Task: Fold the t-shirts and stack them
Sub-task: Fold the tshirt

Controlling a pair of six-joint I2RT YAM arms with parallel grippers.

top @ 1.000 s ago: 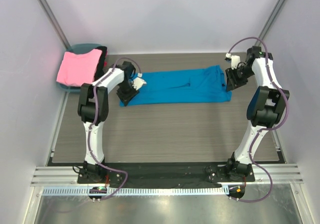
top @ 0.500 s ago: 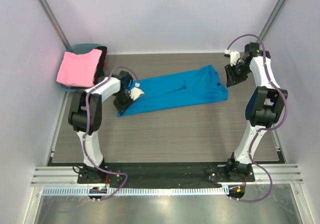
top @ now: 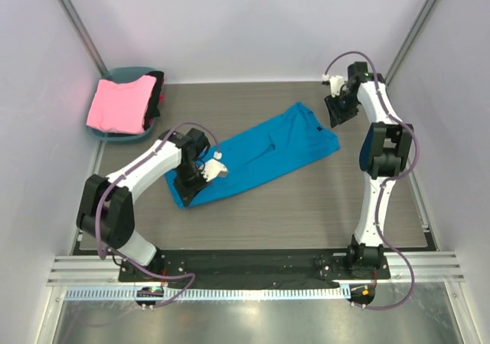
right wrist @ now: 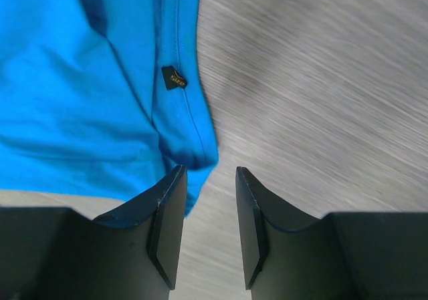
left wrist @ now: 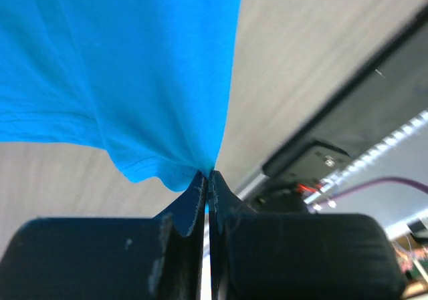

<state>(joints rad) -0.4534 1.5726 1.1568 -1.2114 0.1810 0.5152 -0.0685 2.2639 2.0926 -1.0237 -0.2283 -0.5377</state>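
Note:
A blue t-shirt [top: 260, 154] lies folded lengthwise and slanted across the table. My left gripper [top: 200, 177] is shut on its near-left hem corner; in the left wrist view the blue cloth [left wrist: 154, 79] runs pinched into the closed jaws [left wrist: 208, 176]. My right gripper [top: 334, 114] is open and empty just beyond the shirt's far-right collar end; the right wrist view shows the collar edge with its tag [right wrist: 175, 78] left of the gap between the fingers [right wrist: 207, 180]. A folded pink t-shirt [top: 120, 103] lies on a basket at the far left.
The teal basket [top: 115, 133] holds dark clothing [top: 158, 95] under the pink shirt. The wooden tabletop [top: 306, 206] ends at side walls and a black strip [top: 253, 261] near the arm bases.
My left gripper has dragged the shirt's left end toward the near edge, turning the shirt to a slant. My right gripper has stayed open near the collar end and moved only a little.

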